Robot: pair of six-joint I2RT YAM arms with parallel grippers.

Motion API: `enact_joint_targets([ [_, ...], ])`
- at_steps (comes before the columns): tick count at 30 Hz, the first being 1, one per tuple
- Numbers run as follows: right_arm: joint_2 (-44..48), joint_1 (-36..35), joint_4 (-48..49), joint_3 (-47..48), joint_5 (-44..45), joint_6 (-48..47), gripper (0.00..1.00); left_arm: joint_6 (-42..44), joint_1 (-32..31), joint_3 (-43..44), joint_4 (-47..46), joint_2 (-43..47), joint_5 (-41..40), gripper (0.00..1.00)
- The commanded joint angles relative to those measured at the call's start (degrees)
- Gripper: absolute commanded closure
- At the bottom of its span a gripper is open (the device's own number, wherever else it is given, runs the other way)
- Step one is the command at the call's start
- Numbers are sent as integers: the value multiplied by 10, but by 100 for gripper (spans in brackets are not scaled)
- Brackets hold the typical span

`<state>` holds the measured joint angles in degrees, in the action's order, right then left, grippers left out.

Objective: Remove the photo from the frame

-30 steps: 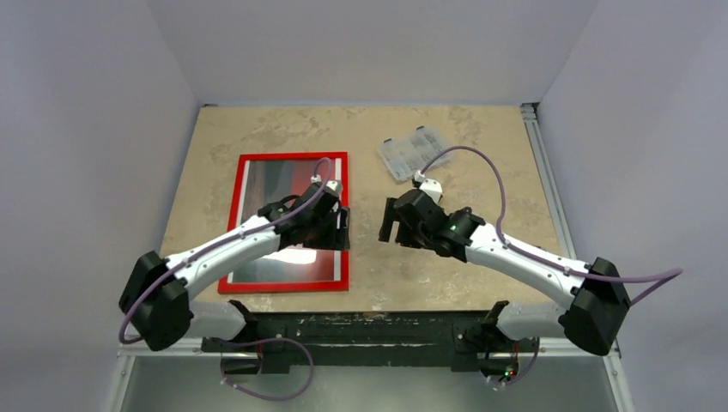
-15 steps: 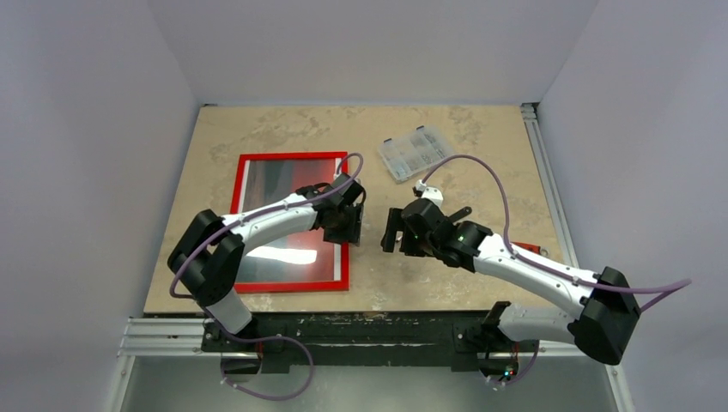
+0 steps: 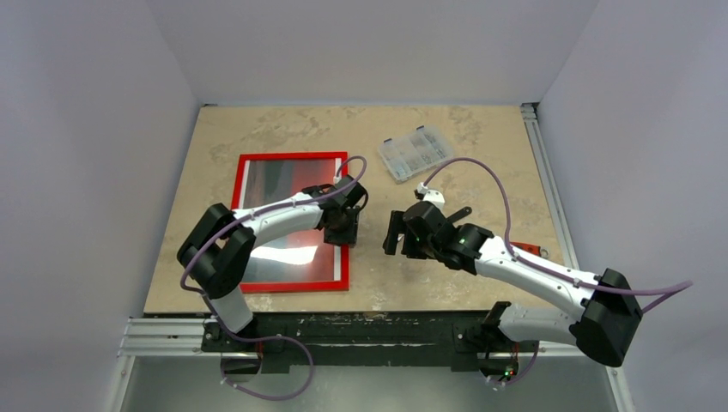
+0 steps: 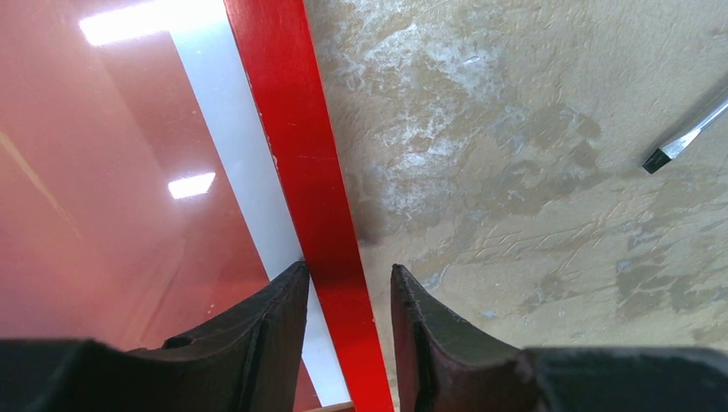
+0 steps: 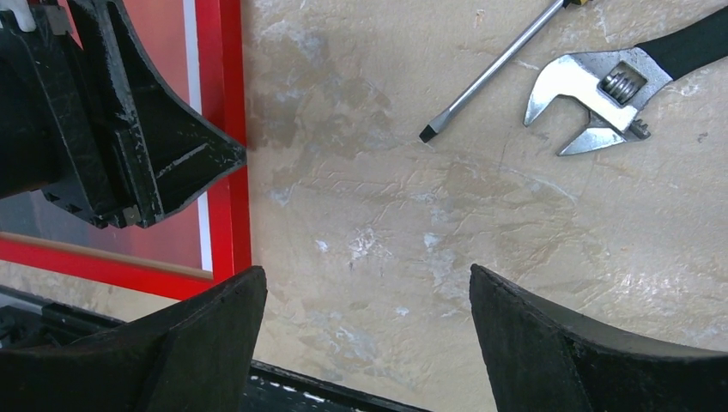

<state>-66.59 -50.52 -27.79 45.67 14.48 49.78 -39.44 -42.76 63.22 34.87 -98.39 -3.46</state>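
Observation:
The red frame (image 3: 290,157) lies flat on the left half of the table with the photo (image 3: 273,182) inside it, glare on its glazing. My left gripper (image 3: 344,228) stands over the frame's right rail. In the left wrist view its jaws (image 4: 346,273) straddle that rail (image 4: 296,146). One fingertip rests on the photo's white edge strip (image 4: 227,146). The other is over bare table with a small gap to the rail, so nothing is pinched. My right gripper (image 3: 394,239) hovers just right of the frame, wide open over bare table (image 5: 365,279).
A screwdriver (image 5: 491,69) and an adjustable wrench (image 5: 592,86) lie on the table right of the frame, under my right arm. A clear plastic parts box (image 3: 415,153) sits at the back. The table's near edge (image 5: 343,390) is close below my right fingers.
My left gripper moved down over the frame's right rail, and its jaws narrowed around it. The right arm shifted slightly toward the near edge.

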Motion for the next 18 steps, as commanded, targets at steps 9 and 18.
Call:
enact_joint_targets([
  [9, 10, -2, 9, -6, 24, 2, 14, 14, 1, 30, 8, -35, -34, 68],
  [18, 0, -2, 18, -7, 15, 1, 14, 19, -6, 36, 17, -48, -38, 58],
])
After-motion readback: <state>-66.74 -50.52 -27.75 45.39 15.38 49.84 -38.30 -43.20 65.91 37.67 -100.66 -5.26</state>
